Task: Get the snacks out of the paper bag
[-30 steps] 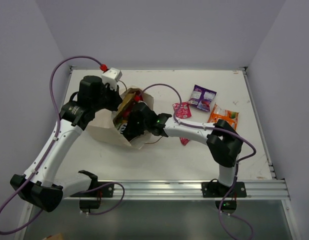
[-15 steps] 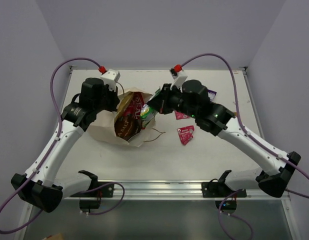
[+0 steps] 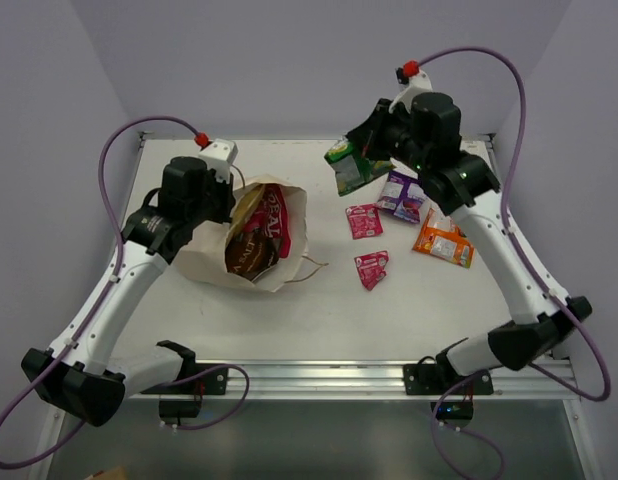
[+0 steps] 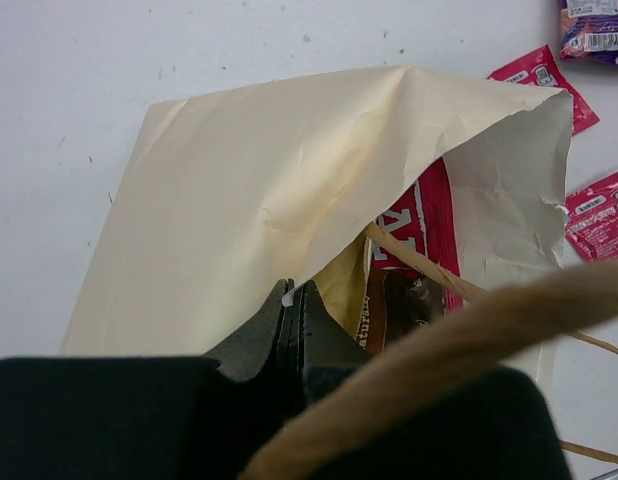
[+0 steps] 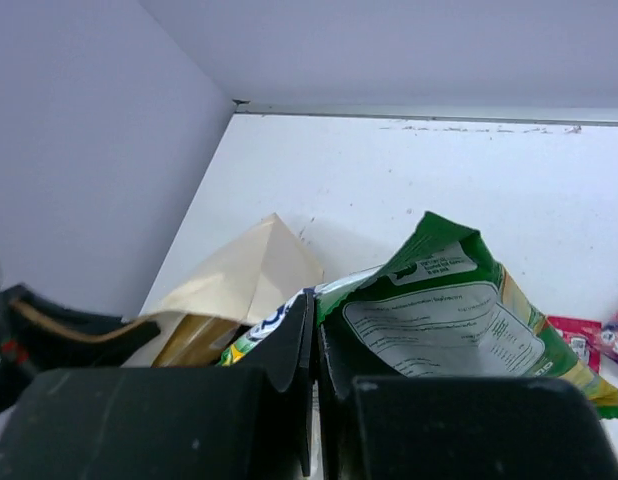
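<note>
The cream paper bag (image 3: pixel 204 252) lies on its side at the left, mouth toward the middle, with a dark brown chip bag (image 3: pixel 251 252) and a red-pink bag (image 3: pixel 274 215) showing in it. My left gripper (image 3: pixel 229 205) is shut on the bag's upper rim (image 4: pixel 319 270). My right gripper (image 3: pixel 367 150) is shut on a green packet (image 3: pixel 345 167) and holds it in the air over the far middle of the table; it also shows in the right wrist view (image 5: pixel 449 320). Two pink packets (image 3: pixel 365 220) (image 3: pixel 371 268), a purple one (image 3: pixel 405 194) and an orange one (image 3: pixel 445 240) lie on the table.
The bag's brown string handle (image 3: pixel 307 270) trails on the table in front of its mouth. The table's back edge meets the wall just behind my right gripper. The right wall runs close beside the orange packet.
My right gripper drew out of the bag's mouth with the green packet and carried it up and to the right, over the back of the table. My left gripper kept its hold on the bag.
</note>
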`<move>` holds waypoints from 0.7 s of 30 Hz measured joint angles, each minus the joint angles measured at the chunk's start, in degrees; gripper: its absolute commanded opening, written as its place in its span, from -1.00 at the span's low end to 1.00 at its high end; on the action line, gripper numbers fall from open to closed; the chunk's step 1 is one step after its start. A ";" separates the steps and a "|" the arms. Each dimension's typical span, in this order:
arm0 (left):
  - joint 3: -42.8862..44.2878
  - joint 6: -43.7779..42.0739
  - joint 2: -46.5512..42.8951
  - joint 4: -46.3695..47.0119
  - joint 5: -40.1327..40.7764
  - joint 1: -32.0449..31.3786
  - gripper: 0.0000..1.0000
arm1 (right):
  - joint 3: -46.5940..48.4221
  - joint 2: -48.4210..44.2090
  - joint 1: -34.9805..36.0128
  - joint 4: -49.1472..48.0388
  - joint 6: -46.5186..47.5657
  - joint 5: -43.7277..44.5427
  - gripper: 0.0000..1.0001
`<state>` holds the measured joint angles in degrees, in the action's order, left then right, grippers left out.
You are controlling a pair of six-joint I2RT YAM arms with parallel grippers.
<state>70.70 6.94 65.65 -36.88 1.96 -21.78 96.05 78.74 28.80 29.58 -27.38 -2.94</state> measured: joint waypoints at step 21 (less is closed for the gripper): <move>0.00 -0.02 -1.05 -0.96 -1.51 0.00 -1.00 | -17.05 32.17 -1.95 -15.50 -5.79 -9.97 0.50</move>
<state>70.70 6.92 64.60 -37.85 0.45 -21.78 79.00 110.91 26.85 14.09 -33.17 -12.91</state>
